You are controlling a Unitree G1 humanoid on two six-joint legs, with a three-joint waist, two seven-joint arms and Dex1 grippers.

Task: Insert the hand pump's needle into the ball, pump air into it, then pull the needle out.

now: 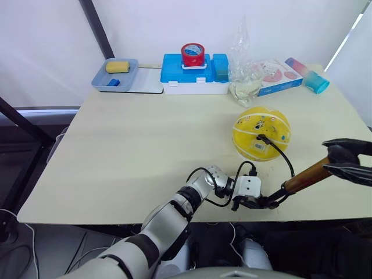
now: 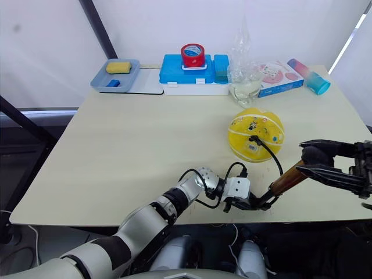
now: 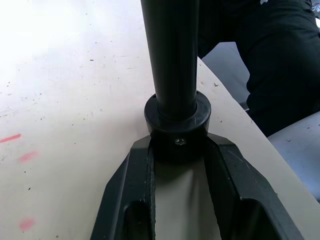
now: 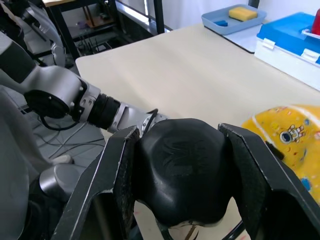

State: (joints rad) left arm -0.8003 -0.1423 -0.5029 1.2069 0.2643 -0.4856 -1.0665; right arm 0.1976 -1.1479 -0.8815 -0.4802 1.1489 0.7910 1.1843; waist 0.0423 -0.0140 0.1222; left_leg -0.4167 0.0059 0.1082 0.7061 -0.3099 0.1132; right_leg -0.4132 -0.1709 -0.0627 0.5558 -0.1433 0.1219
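Lying aslant near the front edge of the pale beige desk (image 1: 133,151), the slim bronze-brown metal hand pump (image 1: 307,176) has its long axis running from low at the robot's left to higher at its right, with the black base cap down close to the desk and the black handle end raised toward the right side. The left gripper (image 1: 260,201) has its jaws closed on the pump's black lower end cap, which the left wrist view shows seated between the two black fingers (image 3: 135,190) with the dark barrel rising away from them. The right gripper (image 2: 325,160) has its jaws clamped on either side of the rounded black handle knob (image 4: 182,170) at the pump's upper end. A thin black flexible hose (image 1: 283,152) curves up from the lower end of the pump and meets the yellow ball with small colourful printed dots (image 1: 261,133) at a point on its near face, beside a white label patch. That ball rests on the desk just behind the pump, toward the right side, with a slightly dented top.
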